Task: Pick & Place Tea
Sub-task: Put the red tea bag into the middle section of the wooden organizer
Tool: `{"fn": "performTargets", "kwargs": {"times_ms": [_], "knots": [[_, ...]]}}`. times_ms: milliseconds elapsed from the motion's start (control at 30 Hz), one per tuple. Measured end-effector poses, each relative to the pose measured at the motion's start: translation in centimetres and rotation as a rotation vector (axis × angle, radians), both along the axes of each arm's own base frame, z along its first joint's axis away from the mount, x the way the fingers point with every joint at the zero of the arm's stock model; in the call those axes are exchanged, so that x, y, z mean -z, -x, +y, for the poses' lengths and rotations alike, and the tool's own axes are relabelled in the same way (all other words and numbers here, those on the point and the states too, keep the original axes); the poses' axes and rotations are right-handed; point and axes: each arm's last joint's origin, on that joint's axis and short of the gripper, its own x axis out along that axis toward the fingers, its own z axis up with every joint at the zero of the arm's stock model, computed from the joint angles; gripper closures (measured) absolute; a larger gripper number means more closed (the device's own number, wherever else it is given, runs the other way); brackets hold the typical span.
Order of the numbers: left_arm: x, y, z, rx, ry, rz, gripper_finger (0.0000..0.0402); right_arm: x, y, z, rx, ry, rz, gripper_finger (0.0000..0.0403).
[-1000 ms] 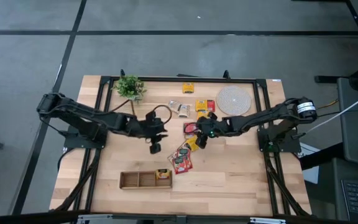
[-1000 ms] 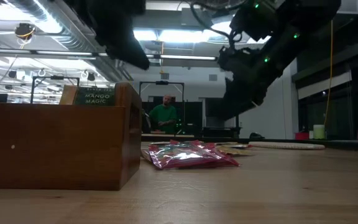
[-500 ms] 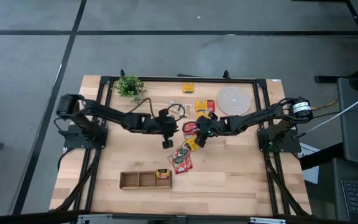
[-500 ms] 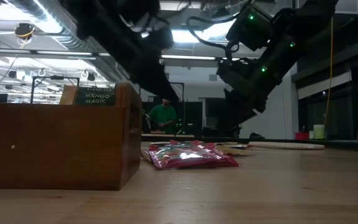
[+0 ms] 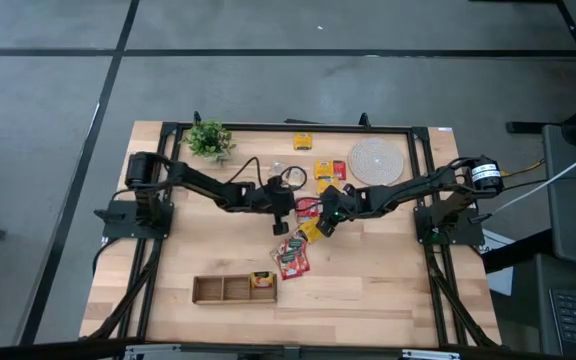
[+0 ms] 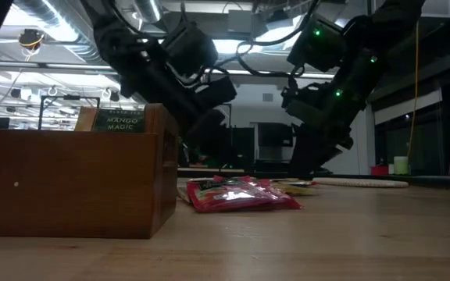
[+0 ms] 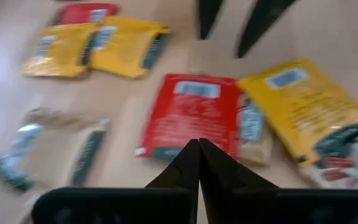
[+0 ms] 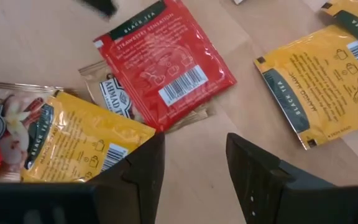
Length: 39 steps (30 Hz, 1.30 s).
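Tea sachets, small flat paper squares in yellow, red and pale grey, lie scattered mid-tabletop. I note the red sachet (image 7: 190, 115) directly ahead of my left tool (image 7: 199, 144), whose fingers are pressed together, holding nothing. Right tool (image 8: 194, 155) hovers spread over the same sachet's edge. Bare wooden tabletop (image 5: 368, 280) leads toward the long wooden three-compartment tray (image 5: 233, 290).
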Motion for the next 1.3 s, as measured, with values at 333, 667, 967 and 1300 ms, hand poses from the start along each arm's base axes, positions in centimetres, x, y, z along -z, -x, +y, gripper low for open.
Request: {"fn": "performTargets", "kwargs": {"times_ms": [333,667,967,1300], "knots": [[2.1,-0.4,0.2,0.024,-0.005,0.026,0.0399,0.0,0.1,0.0,0.022,-0.013,0.000,0.0231],[3.5,-0.2,0.2,0.021,0.016,0.104,0.0400,-0.4,-0.6,-0.4,0.040,-0.010,-0.079,0.0231],[3.5,0.0,0.2,0.017,0.027,0.111,0.0399,-0.5,-0.7,-2.5,0.061,-0.097,-0.103,0.0231],[3.5,0.0,0.1,0.020,0.027,0.110,0.0398,-0.5,-0.5,-4.2,0.079,-0.164,-0.119,0.0231]]}}
